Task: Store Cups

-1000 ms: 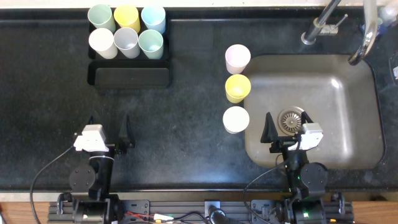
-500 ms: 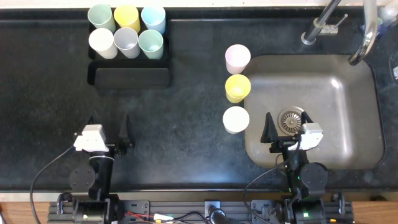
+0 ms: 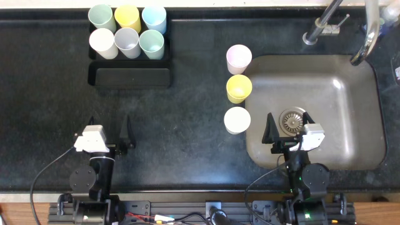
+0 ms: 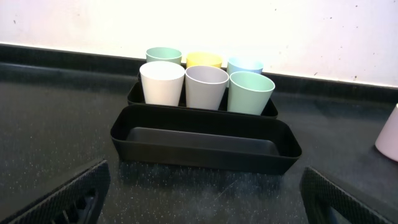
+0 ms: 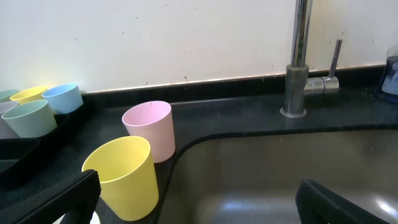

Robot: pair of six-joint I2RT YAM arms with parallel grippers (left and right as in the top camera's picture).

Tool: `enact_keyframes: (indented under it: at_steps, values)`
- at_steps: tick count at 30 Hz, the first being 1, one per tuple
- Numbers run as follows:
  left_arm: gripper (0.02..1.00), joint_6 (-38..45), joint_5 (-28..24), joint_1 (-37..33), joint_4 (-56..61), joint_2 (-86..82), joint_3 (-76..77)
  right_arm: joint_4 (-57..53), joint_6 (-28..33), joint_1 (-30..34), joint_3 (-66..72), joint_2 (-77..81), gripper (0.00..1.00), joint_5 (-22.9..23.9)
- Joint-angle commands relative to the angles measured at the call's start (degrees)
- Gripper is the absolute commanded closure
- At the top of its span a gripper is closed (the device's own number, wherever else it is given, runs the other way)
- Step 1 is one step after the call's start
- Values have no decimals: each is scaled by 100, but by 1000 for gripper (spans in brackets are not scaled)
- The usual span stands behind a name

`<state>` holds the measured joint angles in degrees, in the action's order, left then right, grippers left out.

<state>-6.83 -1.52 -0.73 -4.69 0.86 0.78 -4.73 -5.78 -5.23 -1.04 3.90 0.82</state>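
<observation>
Toward eleven o'clock on the dark speckled counter (image 3: 187, 144), we count six pastel plastic cups (image 3: 127, 40) standing in one black plastic tray (image 3: 92, 57). A second black tray (image 3: 131, 77), empty, lies just at its six o'clock. Three loose cups line the steel sink (image 3: 331, 94) at its nine o'clock rim: one pink plastic cup (image 3: 238, 58), one yellow plastic cup (image 3: 239, 88) and one white plastic cup (image 3: 237, 120). Our left gripper (image 3: 110, 128) at seven o'clock and right gripper (image 3: 289, 128) at five o'clock both hold nothing, jaws spread wide.
</observation>
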Motion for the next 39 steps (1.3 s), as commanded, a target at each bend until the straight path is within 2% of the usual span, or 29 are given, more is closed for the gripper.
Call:
enact_keyframes:
  at_steps: [1,6,9,13,16,17,18,19,21,26,31,39]
  values:
    - [20,105,9,48,7,-70,-33,28,-24,37,76,-44,3,-17]
    - [20,96,7,48,7,-59,-26,28,-24,37,76,-44,3,-17]
    - [20,-254,-85,9,-131,105,173,28,-24,37,76,-44,5,-17]
    - [20,-1580,-1539,-92,-203,2699,2168,28,-24,37,76,-44,5,-17]
    - [20,-1770,-2601,-70,-1161,4924,4258,28,-24,37,76,-44,3,-17]
    - [20,-1757,-2752,-17,-1733,5619,5106,28,-24,37,76,-44,3,-17]
    - [20,-1720,-2739,90,-2330,6299,5936,28,-24,37,76,-44,3,-17]
    - [20,-1617,-2551,426,-3504,7534,7593,28,-24,37,76,-44,3,-17]
    - [20,-1360,-2159,964,-4638,8723,9274,28,-24,37,76,-44,3,-17]
    - [23,-1292,-1375,2337,-6118,10950,12207,28,-24,37,76,-44,3,-17]
    - [20,-1499,-997,3115,-6631,12203,13269,28,-24,37,76,-44,3,-17]
    - [18,-1751,-839,3296,-6682,12876,13309,28,-24,37,76,-44,5,-17]
